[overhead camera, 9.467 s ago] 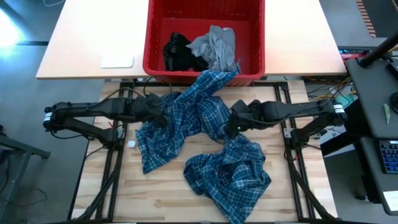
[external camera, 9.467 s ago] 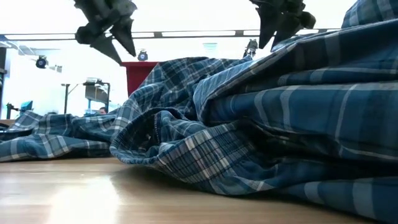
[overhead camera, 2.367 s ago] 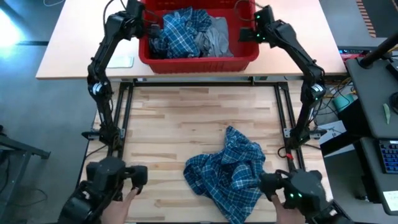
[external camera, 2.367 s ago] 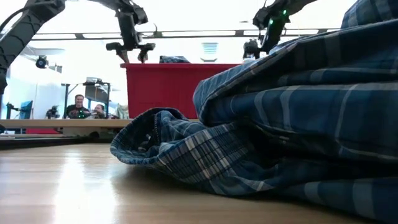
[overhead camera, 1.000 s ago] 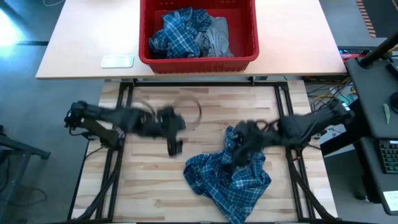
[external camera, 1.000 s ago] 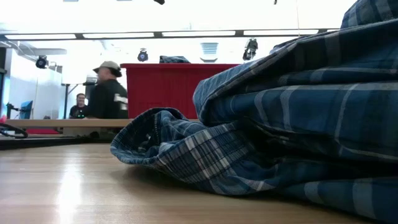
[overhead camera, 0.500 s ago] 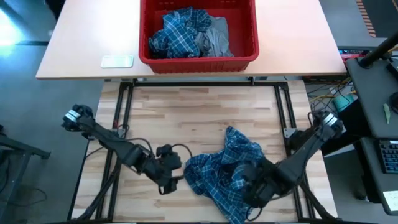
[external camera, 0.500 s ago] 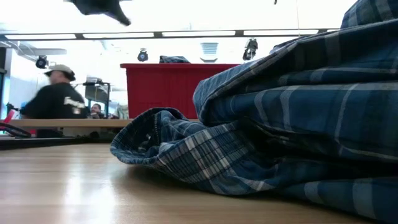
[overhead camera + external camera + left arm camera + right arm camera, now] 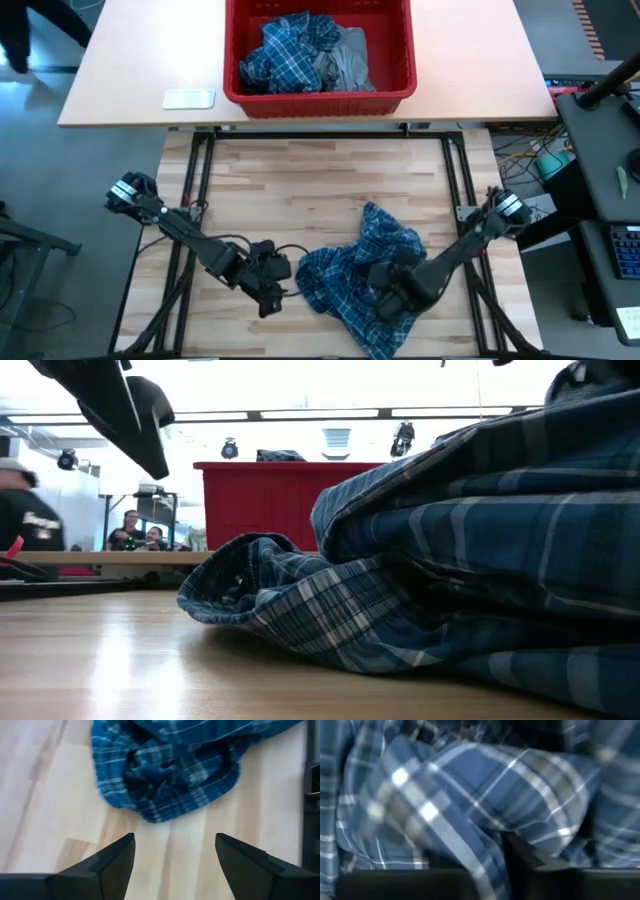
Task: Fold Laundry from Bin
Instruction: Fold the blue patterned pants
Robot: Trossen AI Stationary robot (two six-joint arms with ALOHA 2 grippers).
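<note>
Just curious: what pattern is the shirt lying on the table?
Blue-and-white plaid shirt, clearest in the high view.

cloth, wood and plastic on the folding table

a soft, crumpled plaid shirt (image 9: 362,275) of woven blue-and-white cloth lies on the table (image 9: 300,190), a pale butcher-block wood top with a smooth, faintly shiny finish. the red bin (image 9: 317,98) looks like smooth, solid plastic with a slight gloss; more plaid cloth (image 9: 290,45) and a matt grey knit garment (image 9: 345,62) sit inside. the left gripper (image 9: 172,857) has matt black fingers (image 9: 117,857).
</note>
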